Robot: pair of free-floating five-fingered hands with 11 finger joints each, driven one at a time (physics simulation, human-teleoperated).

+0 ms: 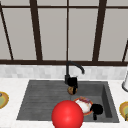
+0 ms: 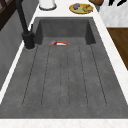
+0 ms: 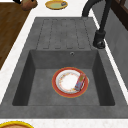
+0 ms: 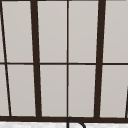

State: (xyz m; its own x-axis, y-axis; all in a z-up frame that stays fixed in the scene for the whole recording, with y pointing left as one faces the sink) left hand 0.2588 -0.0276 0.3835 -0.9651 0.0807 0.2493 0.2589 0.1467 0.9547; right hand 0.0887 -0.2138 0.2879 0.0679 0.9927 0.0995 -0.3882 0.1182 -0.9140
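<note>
Right hand point(image 1: 97, 109) overlapping plate point(image 1: 86, 111), fingers unclear

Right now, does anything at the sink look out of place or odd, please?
A large red ball hides the front edge of the sink in the front view, which looks odd. In the basin, a small block lies askew across the plate rim.

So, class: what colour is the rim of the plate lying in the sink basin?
Red-orange, around a white centre on the plate; the right side view shows it best.
</note>
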